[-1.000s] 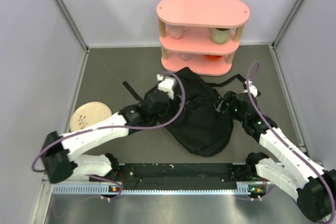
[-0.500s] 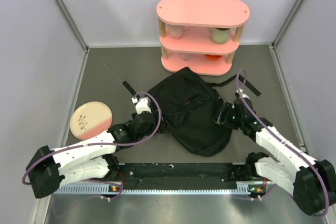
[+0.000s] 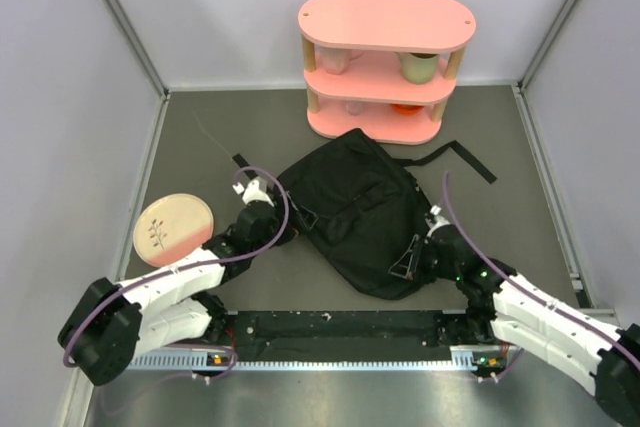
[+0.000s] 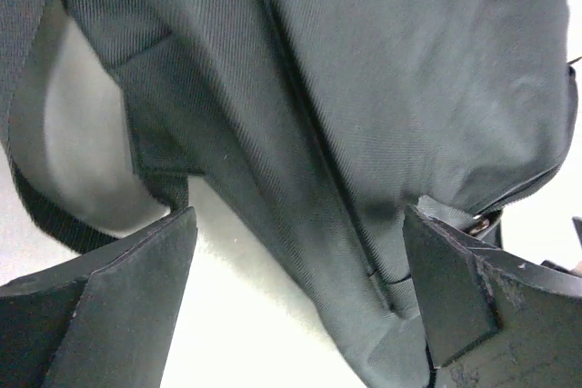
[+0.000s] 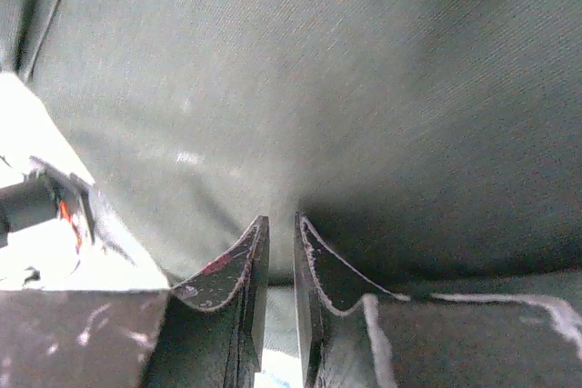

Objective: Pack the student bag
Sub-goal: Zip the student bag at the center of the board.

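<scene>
The student bag (image 3: 360,212) is a floppy black backpack lying flat mid-table. My left gripper (image 3: 287,224) sits at its left edge with jaws wide open. In the left wrist view, bag fabric (image 4: 409,70) and a strap hang between and beyond the spread fingers of that gripper (image 4: 300,224), and nothing is gripped. My right gripper (image 3: 408,262) is at the bag's near right corner. In the right wrist view its jaws (image 5: 280,220) stand almost together, empty, before the bag's cloth (image 5: 318,70), which creases toward them.
A pink three-tier shelf (image 3: 385,67) holding cups stands behind the bag. A pink plate (image 3: 172,227) lies at the left, beside my left arm. A long black strap (image 3: 465,159) trails to the right. Grey walls close both sides.
My left gripper came off the bag's top, drew back left and nearer, and opened fully. My right gripper moved nearer along the bag's right side and nearly closed over its cloth.
</scene>
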You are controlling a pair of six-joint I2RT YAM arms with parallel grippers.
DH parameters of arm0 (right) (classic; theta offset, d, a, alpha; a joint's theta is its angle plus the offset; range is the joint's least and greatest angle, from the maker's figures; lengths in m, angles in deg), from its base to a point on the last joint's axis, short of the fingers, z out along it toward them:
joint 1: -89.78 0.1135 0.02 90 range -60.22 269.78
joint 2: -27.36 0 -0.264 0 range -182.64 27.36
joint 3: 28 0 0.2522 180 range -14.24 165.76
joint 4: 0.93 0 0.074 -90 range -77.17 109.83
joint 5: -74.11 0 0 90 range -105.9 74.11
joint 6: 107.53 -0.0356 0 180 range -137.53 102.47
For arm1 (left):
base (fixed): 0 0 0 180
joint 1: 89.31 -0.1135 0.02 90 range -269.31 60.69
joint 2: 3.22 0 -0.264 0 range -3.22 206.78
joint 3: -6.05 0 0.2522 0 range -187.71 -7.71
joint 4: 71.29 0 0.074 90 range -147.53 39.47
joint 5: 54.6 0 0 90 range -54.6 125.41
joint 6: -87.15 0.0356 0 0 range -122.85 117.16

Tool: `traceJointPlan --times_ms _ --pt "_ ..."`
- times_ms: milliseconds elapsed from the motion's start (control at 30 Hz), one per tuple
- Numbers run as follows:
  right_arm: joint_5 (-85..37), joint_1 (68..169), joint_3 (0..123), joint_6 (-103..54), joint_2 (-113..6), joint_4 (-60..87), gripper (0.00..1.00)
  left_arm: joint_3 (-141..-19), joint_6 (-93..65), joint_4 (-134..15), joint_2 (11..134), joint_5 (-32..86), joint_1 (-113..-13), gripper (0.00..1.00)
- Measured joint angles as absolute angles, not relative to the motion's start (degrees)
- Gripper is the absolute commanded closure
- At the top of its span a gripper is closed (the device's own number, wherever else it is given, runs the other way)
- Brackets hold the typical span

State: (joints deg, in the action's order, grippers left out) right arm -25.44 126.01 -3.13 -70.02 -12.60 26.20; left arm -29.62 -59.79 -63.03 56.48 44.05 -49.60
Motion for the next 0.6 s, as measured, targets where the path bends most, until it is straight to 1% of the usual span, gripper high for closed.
traceJointPlan --times_ms 133,200,267,333,433,500,600 --pt "-22.4 134.1 -1.6 -73.0 -9.3 31.7 0.60 -29.5 -59.7 -66.7 56.4 40.3 -54.1 0.01" --pt "-19.2 135.3 2.1 -70.9 -7.5 36.2 0.57 -29.6 -59.7 -67.3 55.7 39.0 -55.9 0.01" --pt "-16.4 135.4 7.0 -67.4 -6.9 37.9 0.56 -29.5 -59.7 -67.7 54.6 38.1 -57.2 0.01" --pt "-14.6 135.4 13.9 -61.7 -8.8 37.5 0.57 -29.4 -59.8 -68.0 53.6 37.8 -57.7 0.01" --pt "-14.5 135.4 26.7 -52.3 -18.1 35.5 0.61 -28.6 -60.4 -69.0 53.0 37.5 -58.1 0.01" --pt "-15.6 135.4 33.8 -46.3 -25.3 32.7 0.61 -27.9 -61.3 -70.1 53.8 37.3 -58.3 0.02" --pt "-19.2 135.5 38.9 -37.9 -34.0 28.7 0.61 -27.4 -62.5 -71.6 56.7 37.2 -58.8 0.03"
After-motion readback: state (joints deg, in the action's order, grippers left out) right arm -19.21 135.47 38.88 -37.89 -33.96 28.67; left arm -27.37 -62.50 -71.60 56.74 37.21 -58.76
